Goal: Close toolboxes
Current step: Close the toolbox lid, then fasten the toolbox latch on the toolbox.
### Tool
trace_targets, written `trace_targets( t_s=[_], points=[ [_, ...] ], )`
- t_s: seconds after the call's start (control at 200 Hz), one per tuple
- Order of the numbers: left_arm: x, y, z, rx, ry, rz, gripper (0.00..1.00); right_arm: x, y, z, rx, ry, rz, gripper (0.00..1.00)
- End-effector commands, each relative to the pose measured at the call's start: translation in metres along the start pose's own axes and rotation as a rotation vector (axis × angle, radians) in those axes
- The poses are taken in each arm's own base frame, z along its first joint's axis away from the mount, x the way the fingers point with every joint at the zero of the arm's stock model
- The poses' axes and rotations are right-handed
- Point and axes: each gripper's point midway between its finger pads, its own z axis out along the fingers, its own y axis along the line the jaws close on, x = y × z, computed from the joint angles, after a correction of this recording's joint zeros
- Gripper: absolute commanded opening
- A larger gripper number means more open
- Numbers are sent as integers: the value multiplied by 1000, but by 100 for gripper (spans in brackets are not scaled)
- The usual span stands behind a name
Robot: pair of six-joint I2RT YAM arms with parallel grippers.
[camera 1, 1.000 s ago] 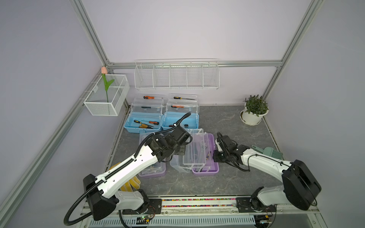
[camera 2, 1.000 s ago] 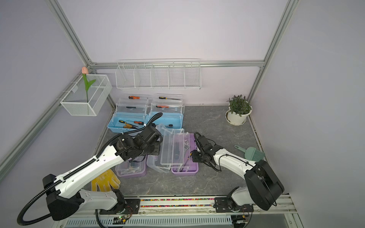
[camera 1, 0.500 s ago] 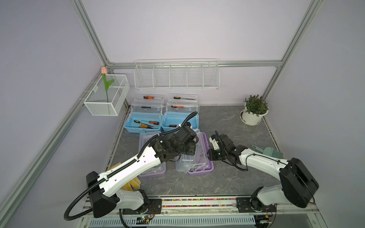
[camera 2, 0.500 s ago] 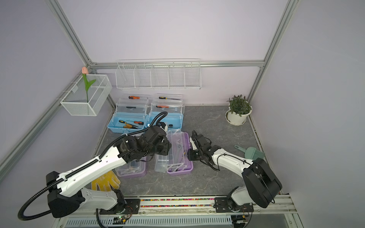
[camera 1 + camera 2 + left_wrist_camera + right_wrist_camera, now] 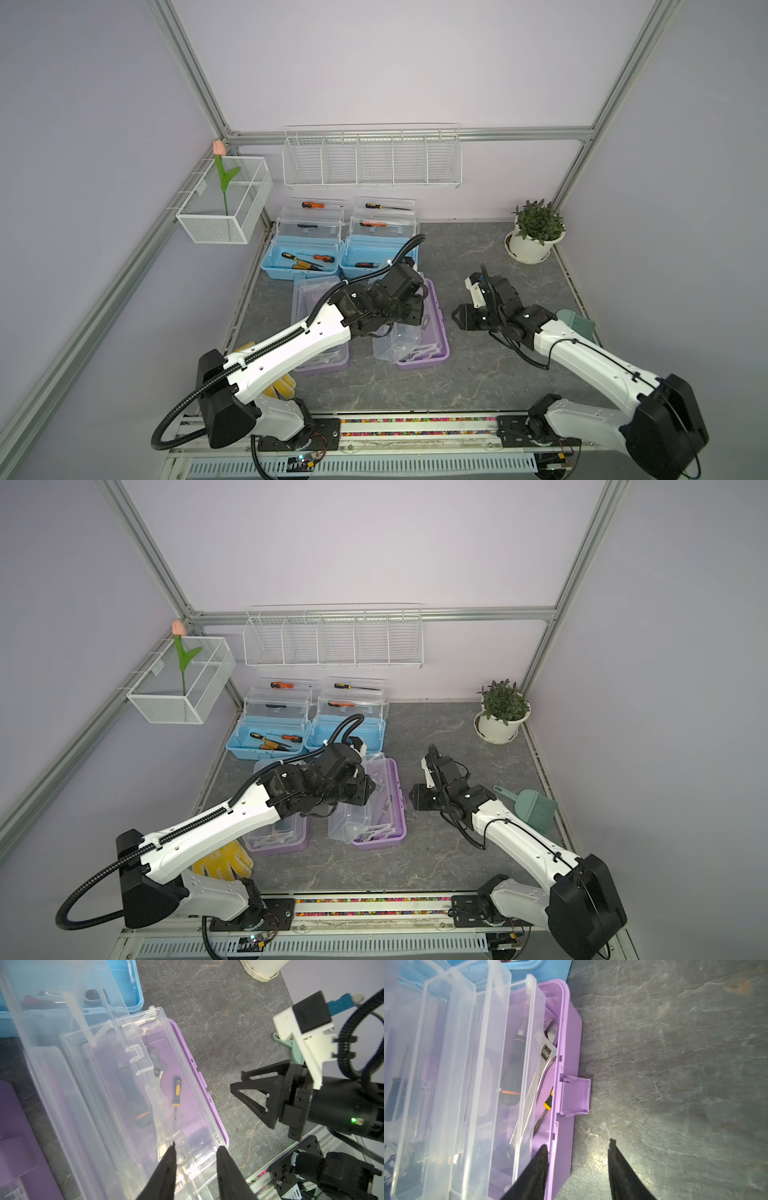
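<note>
Nearest the arm bases, a yellow glove (image 5: 224,862) is lying on the bench (image 5: 478,374), out of the way of the work. Just beyond it two purple boxes are sitting side by side. The left purple toolbox (image 5: 276,839) is lying largely under the left arm (image 5: 299,345), so I cannot tell whether it is latched. The right purple toolbox (image 5: 569,1032) is showing its clear trays (image 5: 467,1064) folded in over the base but sitting askew, and its latch (image 5: 575,1096) is sticking out unfastened. The left claw (image 5: 196,1148) is hovering over the trays' near corner, jaws partly apart with nothing pinched between them, probably placed to press the stack down square. The right claw (image 5: 578,1143) is waiting on the latch side, near the box wall but clear of it, jaws spread wider and empty — likely there to steady the box or flip the latch. Inside, a wrench (image 5: 548,1053) and a yellow-handled screwdriver (image 5: 177,1091) are lying flat, low enough, I judge, not to block the trays. Farther back, the two blue toolboxes (image 5: 301,270) are standing open by the wall, trays fanned upward and carrying screwdrivers — not yet dealt with. Beyond them wire baskets (image 5: 372,166) are hanging on the wall, and a potted plant (image 5: 536,232) is sitting in the far corner.
</note>
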Motion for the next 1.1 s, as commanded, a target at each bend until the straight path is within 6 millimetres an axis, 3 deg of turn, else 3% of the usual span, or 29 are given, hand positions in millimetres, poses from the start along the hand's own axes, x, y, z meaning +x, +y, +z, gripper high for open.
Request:
trace_targets(
  t_s=[0.0, 0.345, 0.48, 0.64, 0.805, 0.88, 0.95, 1.095],
  points=[
    [11, -2, 19, -2, 58, 7, 36, 16, -19, -10, 61, 28, -12, 49],
    [28, -17, 80, 33, 150, 2, 36, 26, -21, -10, 45, 59, 5, 52],
    [30, -21, 89, 36, 172, 9, 36, 26, -20, -10, 34, 48, 12, 54],
    [15, -28, 71, 36, 129, 31, 44, 25, -22, -14, 37, 31, 13, 54],
    [-5, -20, 33, -8, 45, 48, 57, 23, -25, -13, 35, 33, 45, 55],
    [-11, -10, 17, -50, 4, 53, 70, 21, -26, -12, 31, 30, 43, 56],
    [-14, 5, 6, -107, -33, 52, 83, 19, -23, -9, 10, 17, 21, 66],
    [-7, 33, 2, -177, -34, 19, 100, 14, -18, -5, -39, 8, 16, 74]
  ],
)
